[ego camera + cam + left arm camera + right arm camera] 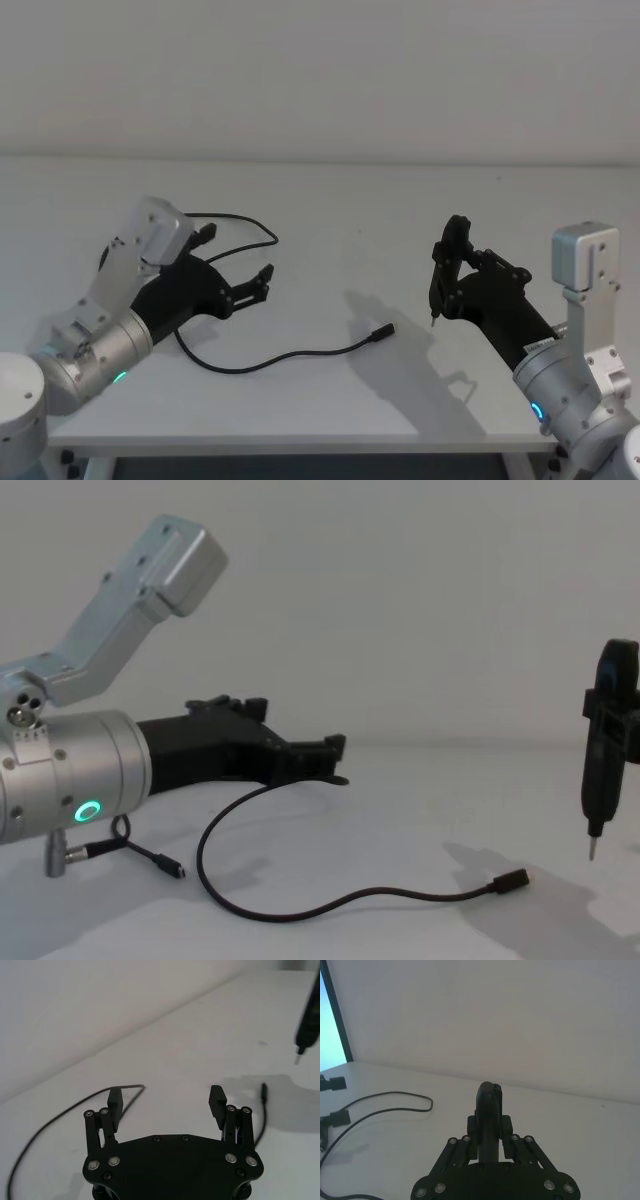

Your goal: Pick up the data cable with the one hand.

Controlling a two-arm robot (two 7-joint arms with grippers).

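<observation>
The data cable is a thin black cord lying loose on the white table, with one small plug at mid-table. Its far loop curls beside my left gripper, which hovers open over the cord with nothing between its fingers. In the left wrist view the cable runs up to one finger of that gripper. The chest view shows the same gripper above the cable. My right gripper is held up at the right, shut on a slim black tool.
A short stub lead with a silver plug hangs from my left wrist cylinder. The tool points its thin tip down above the table at the right. The table's front edge lies close below the cable.
</observation>
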